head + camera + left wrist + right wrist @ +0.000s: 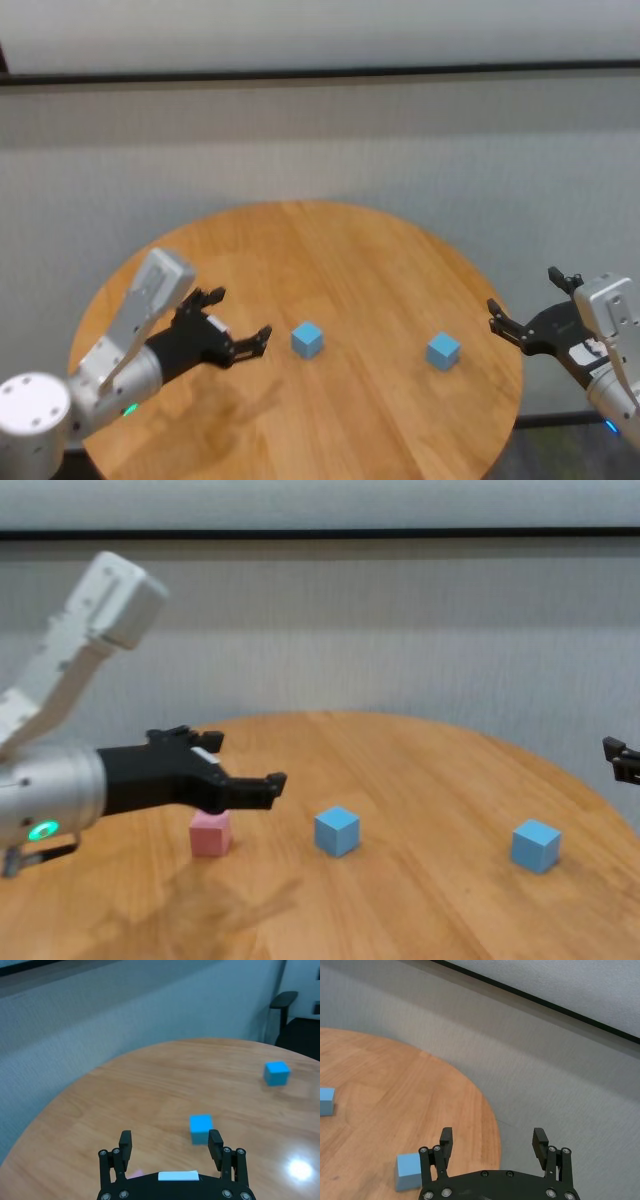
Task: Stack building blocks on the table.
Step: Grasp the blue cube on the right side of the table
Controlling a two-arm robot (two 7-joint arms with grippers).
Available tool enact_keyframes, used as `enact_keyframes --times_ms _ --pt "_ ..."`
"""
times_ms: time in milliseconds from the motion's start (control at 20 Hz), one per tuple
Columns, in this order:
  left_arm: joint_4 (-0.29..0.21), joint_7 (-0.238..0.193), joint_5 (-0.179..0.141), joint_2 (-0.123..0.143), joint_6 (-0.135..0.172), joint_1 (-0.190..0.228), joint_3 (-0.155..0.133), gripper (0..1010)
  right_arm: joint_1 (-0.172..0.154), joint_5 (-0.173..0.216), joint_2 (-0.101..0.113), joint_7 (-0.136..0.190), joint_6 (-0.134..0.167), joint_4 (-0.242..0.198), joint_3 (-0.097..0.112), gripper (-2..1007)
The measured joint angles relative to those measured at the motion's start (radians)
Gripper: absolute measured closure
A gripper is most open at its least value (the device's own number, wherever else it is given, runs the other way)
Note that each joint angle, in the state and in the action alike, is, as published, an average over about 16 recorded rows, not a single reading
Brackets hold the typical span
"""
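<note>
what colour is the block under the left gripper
Pale pink block, clearest in the chest view.
</note>
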Motion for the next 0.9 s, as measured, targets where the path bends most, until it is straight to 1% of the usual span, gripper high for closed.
enact_keyframes --times_ms 200,350,450,600,800,900 --pt "-0.097 -0.006 -0.030 0.055 -0.005 0.074 -0.023 8 0.000 0.000 0.000 0.000 0.000 0.000 0.000 0" --pt "-0.140 -0.011 -0.051 0.082 -0.018 0.112 -0.035 8 0.000 0.000 0.000 0.000 0.000 0.000 0.000 1" --pt "-0.157 -0.014 -0.063 0.095 -0.030 0.130 -0.041 8 0.000 0.000 0.000 0.000 0.000 0.000 0.000 1" --pt "-0.167 -0.018 -0.078 0.107 -0.048 0.147 -0.048 8 0.000 0.000 0.000 0.000 0.000 0.000 0.000 1" --pt "-0.168 -0.020 -0.090 0.113 -0.068 0.154 -0.052 8 0.000 0.002 -0.001 0.004 0.000 -0.002 0.001 0" --pt "-0.165 -0.021 -0.093 0.114 -0.076 0.155 -0.054 8 -0.001 0.007 -0.003 0.012 0.002 -0.005 0.002 0"
